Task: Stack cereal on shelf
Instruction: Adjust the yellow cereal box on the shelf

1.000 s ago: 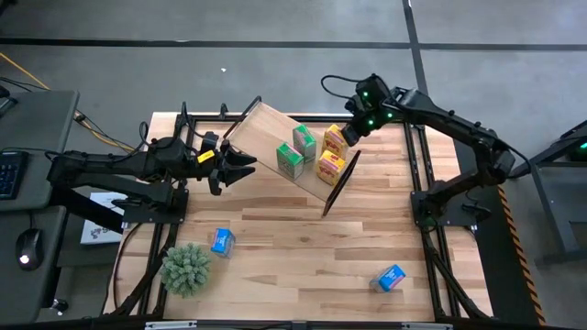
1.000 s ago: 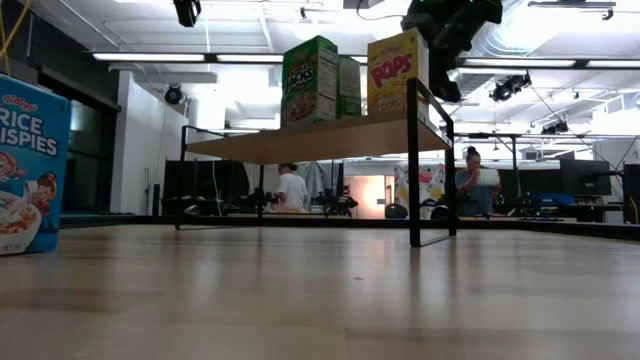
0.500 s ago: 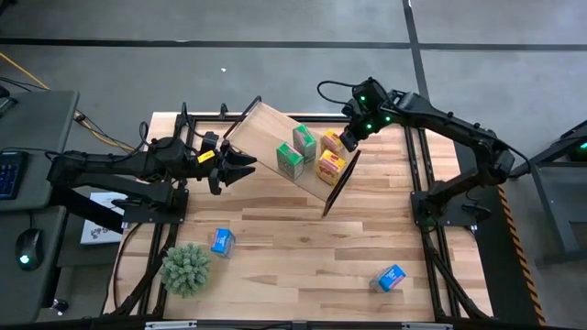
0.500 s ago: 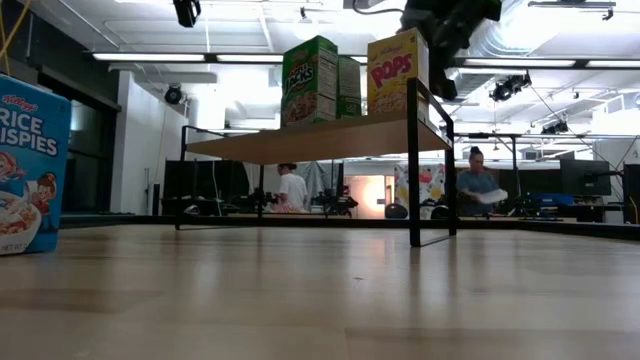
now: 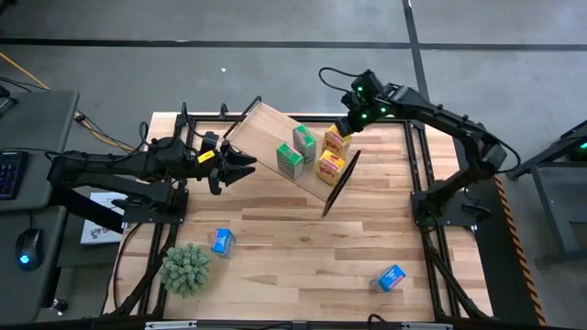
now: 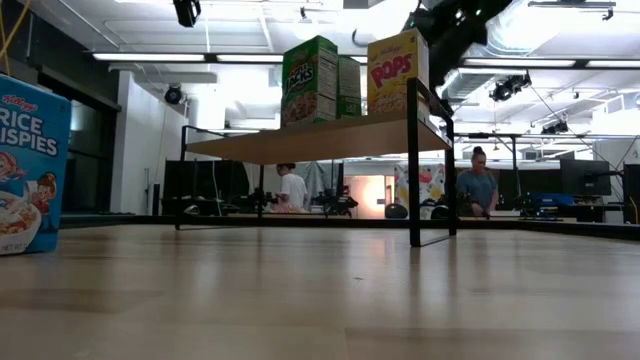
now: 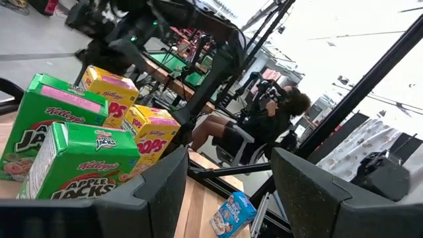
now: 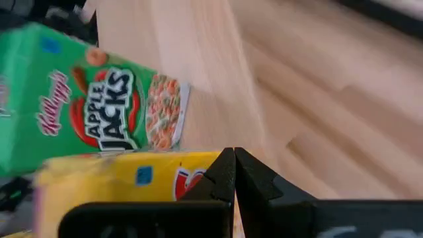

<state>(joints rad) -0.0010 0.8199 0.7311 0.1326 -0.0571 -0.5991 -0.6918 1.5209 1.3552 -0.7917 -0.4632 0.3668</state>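
our right gripper hangs over the far end of the shelf, and the right wrist view shows its jaws pressed together with nothing between them. just beside them, touching or nearly so (we cannot tell which), stands the far yellow cereal box on the shelf top; in the right wrist view that yellow box fills the space just past the closed tips, with a green apple jacks box behind it on the light plank.

our left gripper sits level with the other end of the shelf, close to the plank's edge, its jaws spread apart and empty; in the left wrist view its two dark fingers stand well apart, with the row of boxes to the left of the gap.

on the shelf top we count four boxes: two green ones toward the middle and two yellow ones toward the right arm's end, the near yellow box just beside the far one. the low view shows the green box and the yellow pops box upright on the plank, above the black frame end.

farther out on the counter, a blue box lies near the fuzzy green plant ball, well apart from the shelf, and another blue box lies toward the opposite near corner. in the low view a blue rice krispies box stands close to the camera, and two people show in the room behind.
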